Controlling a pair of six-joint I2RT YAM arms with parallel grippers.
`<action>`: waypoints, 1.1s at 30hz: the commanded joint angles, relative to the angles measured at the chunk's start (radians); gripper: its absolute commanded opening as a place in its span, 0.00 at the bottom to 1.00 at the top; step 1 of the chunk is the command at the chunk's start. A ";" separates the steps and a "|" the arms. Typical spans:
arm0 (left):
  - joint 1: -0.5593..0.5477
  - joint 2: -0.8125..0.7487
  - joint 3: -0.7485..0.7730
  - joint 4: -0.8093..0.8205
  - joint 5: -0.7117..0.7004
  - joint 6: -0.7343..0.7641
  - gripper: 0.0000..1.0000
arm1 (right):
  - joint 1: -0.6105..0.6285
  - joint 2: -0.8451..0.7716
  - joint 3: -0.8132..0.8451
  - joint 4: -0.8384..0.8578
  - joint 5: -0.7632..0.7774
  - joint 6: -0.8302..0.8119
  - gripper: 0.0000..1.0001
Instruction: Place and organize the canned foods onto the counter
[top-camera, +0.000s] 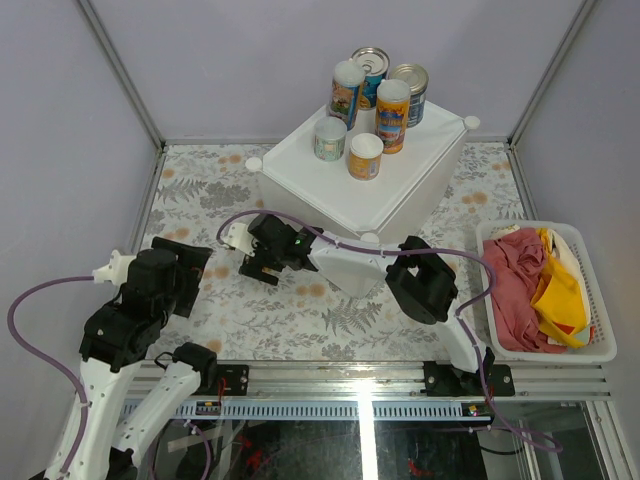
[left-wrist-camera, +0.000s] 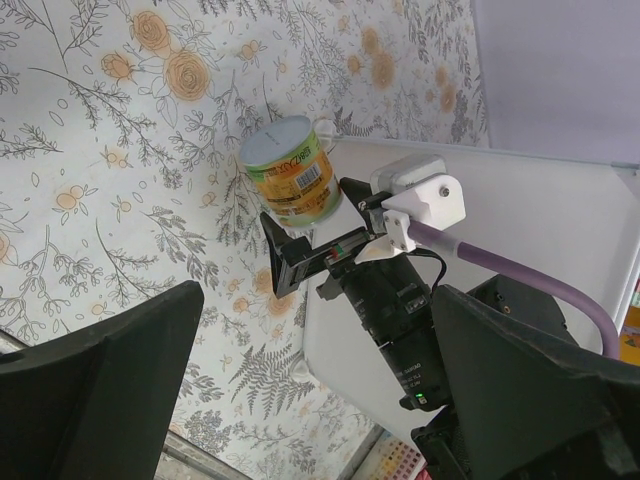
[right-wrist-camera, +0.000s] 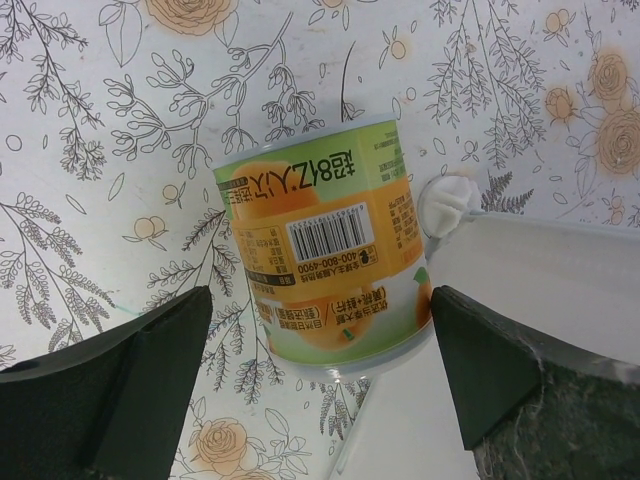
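Folding back at the near left edge, the left gripper (left-wrist-camera: 318, 300) gapes open over the flower-printed desk (top-camera: 260, 320) while the outstretched right gripper (right-wrist-camera: 320, 300) spreads matte black fingers (right-wrist-camera: 130, 390), not gripping, around a glossy orange-labelled tin (right-wrist-camera: 325, 250) beside the smooth white plastic counter (top-camera: 330, 190) bearing six more tins (top-camera: 392, 115).

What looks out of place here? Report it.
One yellow-orange can sits off the counter, on the floral table beside the corner knob, between the fingers of the right hand. The other six cans are on top.
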 joint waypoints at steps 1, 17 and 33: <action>0.008 -0.011 0.022 -0.008 -0.035 -0.022 0.97 | -0.008 0.008 0.008 -0.001 -0.051 0.005 0.97; 0.007 -0.019 0.051 -0.022 -0.034 -0.022 0.97 | -0.003 0.011 -0.029 -0.074 -0.118 0.039 0.96; 0.007 -0.035 0.032 -0.010 -0.006 -0.026 0.97 | 0.012 -0.062 -0.143 0.068 -0.102 0.235 0.90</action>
